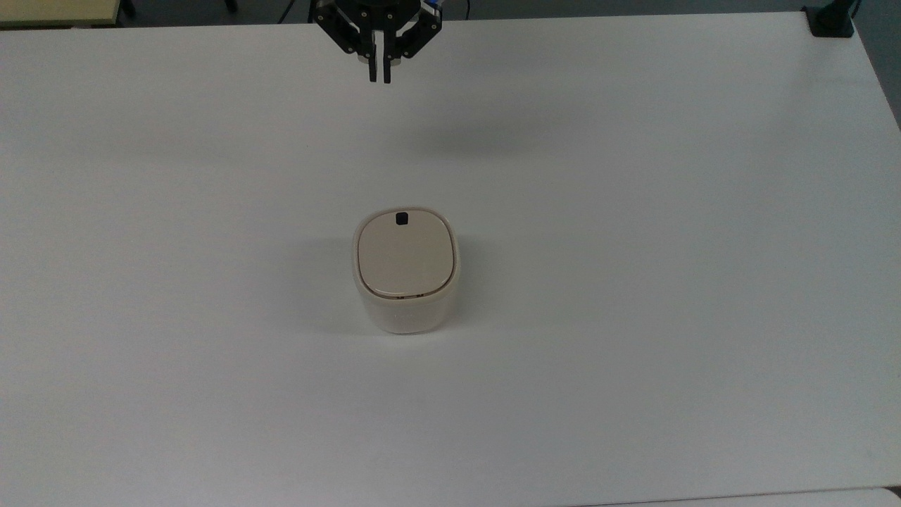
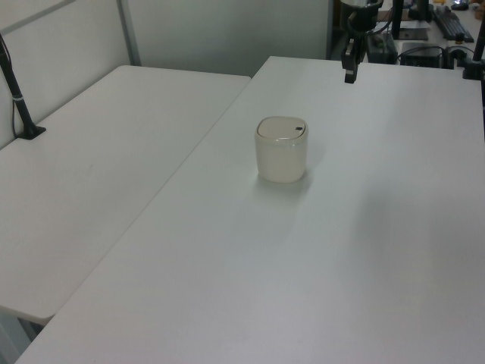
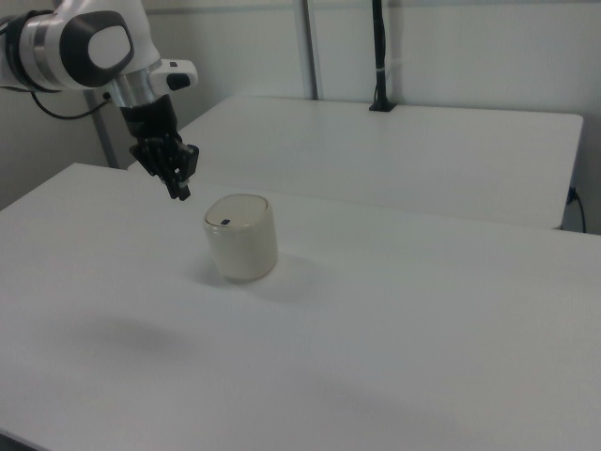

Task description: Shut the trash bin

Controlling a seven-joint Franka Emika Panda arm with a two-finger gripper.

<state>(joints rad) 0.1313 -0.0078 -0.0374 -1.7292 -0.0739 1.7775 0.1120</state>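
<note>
One trash bin (image 1: 407,278) on the table (image 1: 633,282), sitting pretty much dead center in the top view, standing upright with its long axis vertical and its lid (image 1: 404,254) flat down on the rim, so it looks shut. The lid is a rounded square, beige against the cream body, and there's one small black square mark (image 1: 401,218) near the lid's 12 o'clock edge in the top view, which is the side facing the gripper. In the left view the bin (image 2: 281,149) shows that mark toward 2 o'clock of the lid; in the right view the bin (image 3: 241,236) has it toward 8 o'clock. No brand, label or writing that I can read anywhere on it. One gripper (image 1: 379,76), straight up at 12 o'clock from the bin in the top view, well apart from it and up off the table near the far edge; its two fingers are just slightly parted with a thin gap between them, holding nothing. In the left view the gripper (image 2: 349,76) hangs at about 1 o'clock from the bin, in the right view the gripper (image 3: 179,192) sits at roughly 10 o'clock. A second white table (image 2: 91,167) stands alongside in the left view.
</note>
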